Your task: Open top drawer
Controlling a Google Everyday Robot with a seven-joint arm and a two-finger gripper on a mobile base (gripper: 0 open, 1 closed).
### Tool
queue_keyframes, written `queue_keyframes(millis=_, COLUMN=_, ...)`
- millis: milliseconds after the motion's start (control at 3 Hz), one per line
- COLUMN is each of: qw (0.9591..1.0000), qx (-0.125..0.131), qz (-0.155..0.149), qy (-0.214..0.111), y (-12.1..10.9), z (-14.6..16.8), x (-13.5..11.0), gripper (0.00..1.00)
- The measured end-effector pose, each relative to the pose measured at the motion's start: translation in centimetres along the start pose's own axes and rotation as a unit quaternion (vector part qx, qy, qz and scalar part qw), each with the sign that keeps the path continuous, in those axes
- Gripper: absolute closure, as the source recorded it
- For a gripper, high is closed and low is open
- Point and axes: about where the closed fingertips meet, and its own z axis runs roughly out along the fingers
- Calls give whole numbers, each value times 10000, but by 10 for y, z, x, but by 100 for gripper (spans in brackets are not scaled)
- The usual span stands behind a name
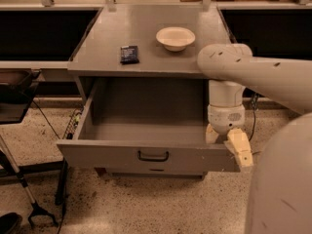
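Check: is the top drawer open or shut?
Open: the top drawer is pulled well out, its inside visible. The gripper is at its right front corner.
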Motion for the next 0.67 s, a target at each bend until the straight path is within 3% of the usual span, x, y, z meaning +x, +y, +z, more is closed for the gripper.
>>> queue_keyframes(millis=333, qw=9972, qx=472, qz=388, qy=-436, y=13, z=-23, x=6, gripper=0)
queue_keyframes(millis=667, qw=9880, qx=977, qz=845, qy=-853, y=21, z=-53, x=20, gripper=0)
